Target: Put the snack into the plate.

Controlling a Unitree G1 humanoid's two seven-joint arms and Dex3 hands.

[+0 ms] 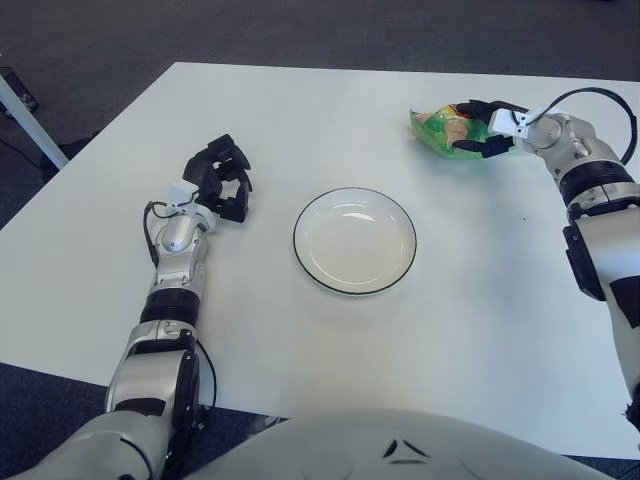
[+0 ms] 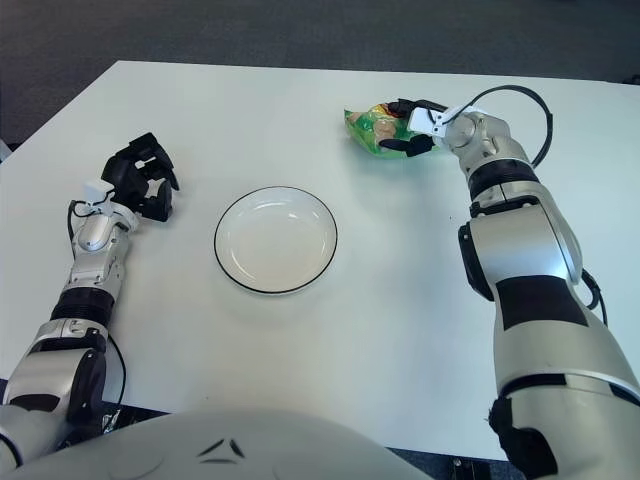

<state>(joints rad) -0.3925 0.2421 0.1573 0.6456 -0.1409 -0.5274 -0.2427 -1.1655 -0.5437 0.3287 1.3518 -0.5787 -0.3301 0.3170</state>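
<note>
The right hand [image 1: 487, 128] reaches around the green snack bag [image 1: 440, 128] at its right end, with the plate [image 1: 354, 240] lying down-left across the counter [image 1: 300, 120].

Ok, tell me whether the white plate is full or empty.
Empty: the round white plate with a dark rim shows only its bare inside. The green snack bag lies apart on the table, under the right hand.

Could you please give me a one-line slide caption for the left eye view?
Right hand reaches around the green snack bag beyond the empty plate; left hand idle at left.
</note>
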